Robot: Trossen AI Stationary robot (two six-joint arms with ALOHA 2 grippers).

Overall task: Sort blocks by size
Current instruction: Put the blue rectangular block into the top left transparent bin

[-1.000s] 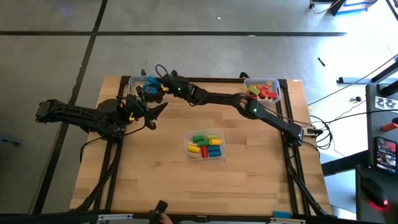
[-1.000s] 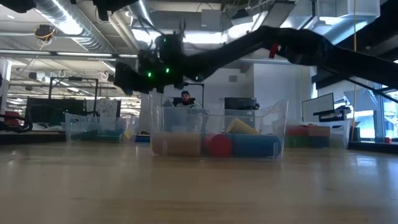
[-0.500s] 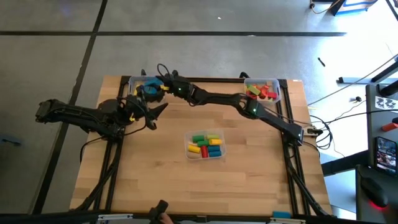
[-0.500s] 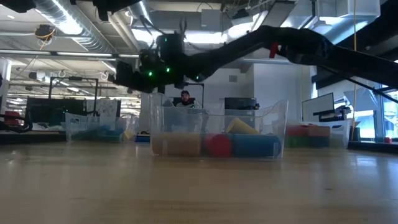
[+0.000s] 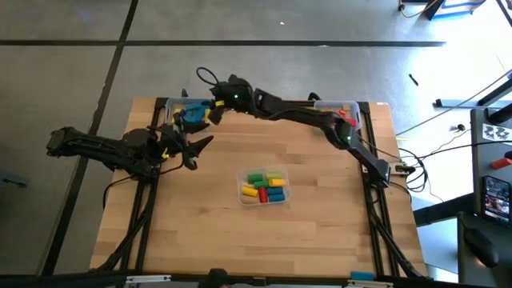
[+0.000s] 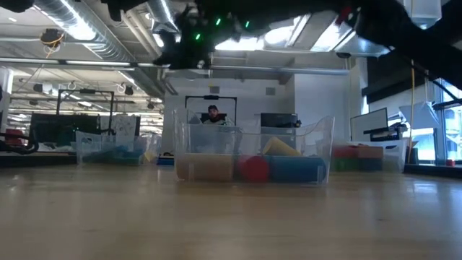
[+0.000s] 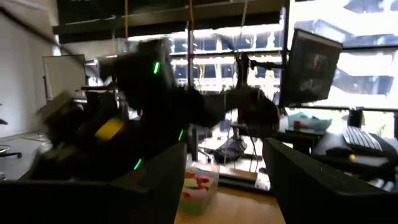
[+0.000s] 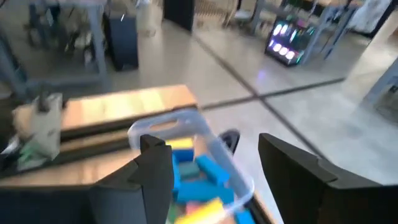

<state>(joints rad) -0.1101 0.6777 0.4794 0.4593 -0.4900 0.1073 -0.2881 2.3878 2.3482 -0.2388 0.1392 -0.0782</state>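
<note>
Right wrist view looks past the right arm's fingers (image 8: 214,171), which stand apart with nothing between them; just beyond and below them sits a clear bin (image 8: 231,163) holding blue and yellow blocks (image 8: 198,169). From above, these fingers (image 5: 214,108) hover at the far left corner of the surface (image 5: 320,216), over that same bin (image 5: 172,106). A second bin of blocks (image 5: 265,186) lies well apart from both sets of fingers near the middle, and a third bin (image 5: 354,108) holding red pieces sits at the far right corner.

The left arm's fingers (image 5: 192,152) wait near the left edge, spread wide and empty; in its own view (image 7: 224,180) the gap between them is clear.

The blocks (image 6: 249,167) look like small painted wood: light, rigid, not fragile, but smooth paint could let them slide under a glancing pinch. My judgement is that a long bar wants the fingers closing across its narrow width near the middle, so it does not swing; short stubs and round pieces should be squeezed across flat faces where possible. Pieces lying packed against a bin wall leave little room for a finger to slip in beside them.
</note>
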